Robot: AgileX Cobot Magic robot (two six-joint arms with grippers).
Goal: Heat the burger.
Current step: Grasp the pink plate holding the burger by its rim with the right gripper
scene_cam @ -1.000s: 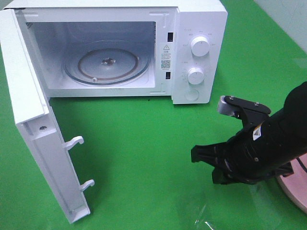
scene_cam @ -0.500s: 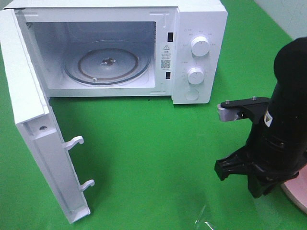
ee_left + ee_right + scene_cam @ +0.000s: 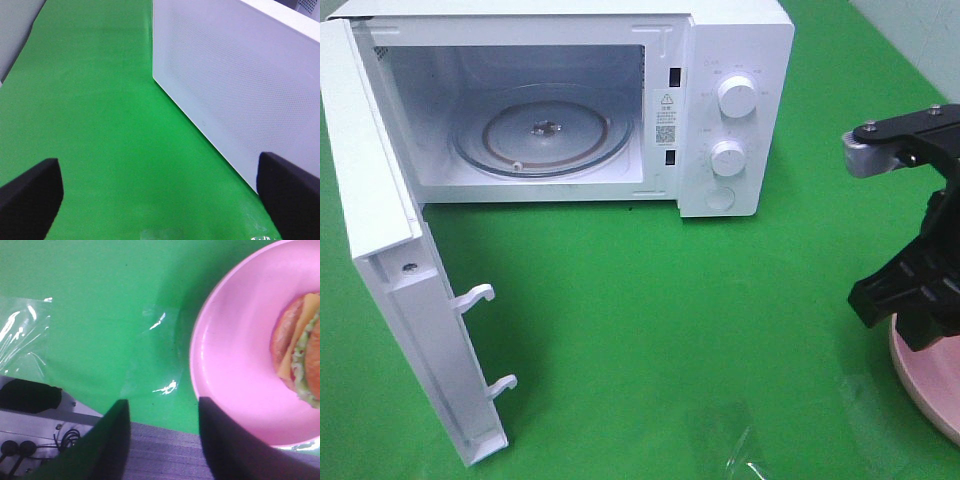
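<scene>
Our right end effector (image 3: 162, 410) stands with its fingers apart, holding nothing. The burger (image 3: 300, 352) lies on the pink plate (image 3: 235, 365) just ahead, off to one side. Our left end effector (image 3: 160, 170) gapes wide near the microwave door (image 3: 240, 75).

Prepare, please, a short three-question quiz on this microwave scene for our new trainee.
1. True or false: the white microwave's hinged door stands open.
2. Where does the round burger, with its orange-brown bun, green lettuce and yellow cheese, lie? A: on the glass turntable. B: on the round pink plate. C: on the green cloth.
3. Fill the gap: the right gripper has its jaws ___, with nothing between them.

Key: 1 true; 2 B; 3 open.
</scene>
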